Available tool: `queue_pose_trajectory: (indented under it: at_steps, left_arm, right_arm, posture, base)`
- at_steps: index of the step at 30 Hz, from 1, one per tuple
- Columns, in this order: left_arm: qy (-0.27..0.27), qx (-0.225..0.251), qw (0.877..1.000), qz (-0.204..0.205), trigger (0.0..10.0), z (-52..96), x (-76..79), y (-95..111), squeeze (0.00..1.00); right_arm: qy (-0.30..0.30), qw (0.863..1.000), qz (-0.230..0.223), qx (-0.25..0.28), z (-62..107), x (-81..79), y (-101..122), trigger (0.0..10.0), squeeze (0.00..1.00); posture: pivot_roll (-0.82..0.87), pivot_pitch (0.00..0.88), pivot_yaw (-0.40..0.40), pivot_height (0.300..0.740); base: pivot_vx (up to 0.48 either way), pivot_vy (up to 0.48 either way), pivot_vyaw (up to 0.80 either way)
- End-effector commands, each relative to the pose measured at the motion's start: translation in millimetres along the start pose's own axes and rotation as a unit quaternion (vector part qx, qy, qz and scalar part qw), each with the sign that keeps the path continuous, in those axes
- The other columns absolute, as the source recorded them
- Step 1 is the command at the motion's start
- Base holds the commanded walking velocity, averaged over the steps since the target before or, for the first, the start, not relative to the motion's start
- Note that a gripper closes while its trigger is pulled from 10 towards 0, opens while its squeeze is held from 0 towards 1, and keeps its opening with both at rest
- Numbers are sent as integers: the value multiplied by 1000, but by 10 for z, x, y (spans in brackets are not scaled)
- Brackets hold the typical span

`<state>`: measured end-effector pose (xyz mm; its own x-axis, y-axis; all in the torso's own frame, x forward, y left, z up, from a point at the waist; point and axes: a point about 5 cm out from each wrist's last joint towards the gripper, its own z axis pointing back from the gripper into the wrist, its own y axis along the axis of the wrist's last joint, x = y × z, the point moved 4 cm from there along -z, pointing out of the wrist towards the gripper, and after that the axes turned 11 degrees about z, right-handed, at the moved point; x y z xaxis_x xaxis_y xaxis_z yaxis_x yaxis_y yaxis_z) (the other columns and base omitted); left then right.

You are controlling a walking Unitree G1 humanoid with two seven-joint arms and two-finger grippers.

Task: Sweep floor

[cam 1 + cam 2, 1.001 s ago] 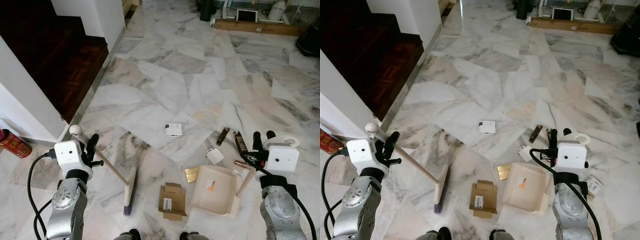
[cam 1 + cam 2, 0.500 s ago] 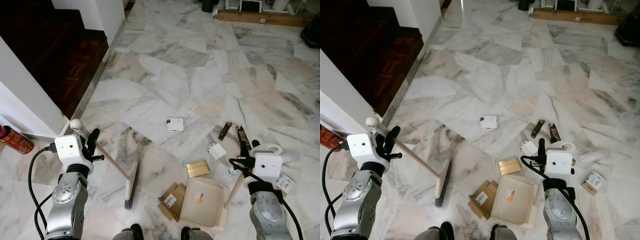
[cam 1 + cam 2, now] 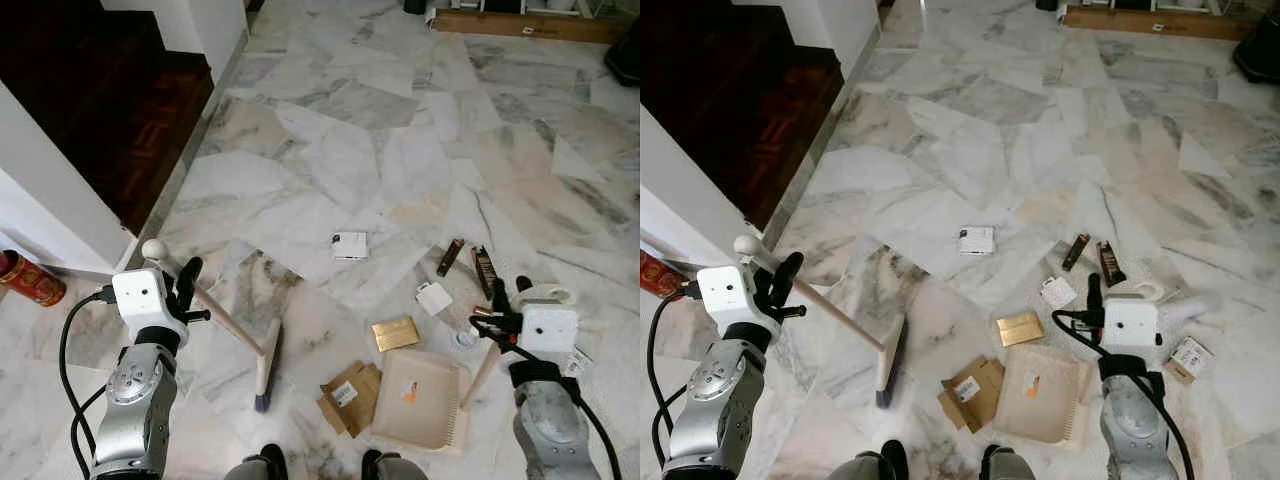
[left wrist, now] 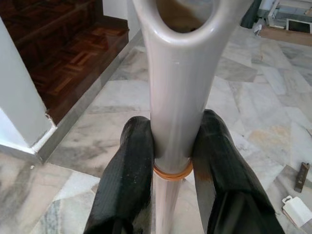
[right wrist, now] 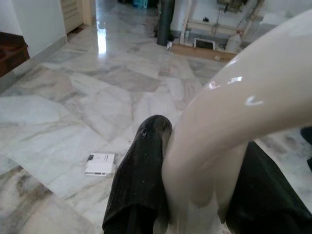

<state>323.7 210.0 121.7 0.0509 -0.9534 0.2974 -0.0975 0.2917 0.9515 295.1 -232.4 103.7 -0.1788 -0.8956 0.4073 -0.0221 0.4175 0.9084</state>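
A broom with a cream handle (image 4: 174, 97) leans across the floor, and my left gripper (image 3: 185, 290) is shut on it just below the knob. Its head (image 3: 266, 365) rests on the marble in front of my left foot. My right gripper (image 3: 505, 300) is shut on the curved handle (image 5: 229, 122) of a cream dustpan (image 3: 420, 400) that lies flat on the floor. A brown cardboard box (image 3: 347, 395) lies against the pan's left edge. A gold card (image 3: 396, 333), two white boxes (image 3: 349, 244) (image 3: 433, 298) and two dark bars (image 3: 449, 257) lie scattered beyond the pan.
Dark wooden stairs (image 3: 110, 110) and a white wall (image 3: 40, 200) close off the left side. A red can (image 3: 30, 280) stands by the wall. A roll of tape (image 3: 545, 295) and a small box (image 3: 1188, 358) lie at the right. Open marble stretches ahead.
The view has tilted down and shifted. The cardboard box has turned and now lies against the dustpan, and the gold card lies free of the pan. Both grippers keep their hold.
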Motion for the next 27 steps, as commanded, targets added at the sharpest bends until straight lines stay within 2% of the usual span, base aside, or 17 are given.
queue_pose_trajectory:
  at_steps: [1,11,19,23,27]
  left_arm:
    - [4,3,1000,2,10000,8,-33,15,0]
    - [5,4,1000,2,10000,-5,-43,18,0]
    - [9,2,1000,3,10000,5,-65,-2,0]
    - [7,1,1000,4,10000,8,-52,-7,0]
    - [7,2,1000,4,10000,2,-54,3,0]
  right_arm:
    - [-7,1000,-1,18,7,68,90,10000,0]
    - [4,1000,-2,21,7,49,109,10000,0]
    - [-8,999,42,12,52,185,70,10000,0]
    - [-9,998,54,9,49,186,50,10000,0]
    - [1,999,37,0,66,116,-26,10000,0]
  posture:
    - [-145,263,50,740]
    - [-150,261,45,740]
    - [-165,267,41,740]
    - [-162,269,42,740]
    - [-158,271,42,740]
  base:
    - [0,0,0]
    - [0,0,0]
    - [0,0,0]
    - [0,0,0]
    - [0,0,0]
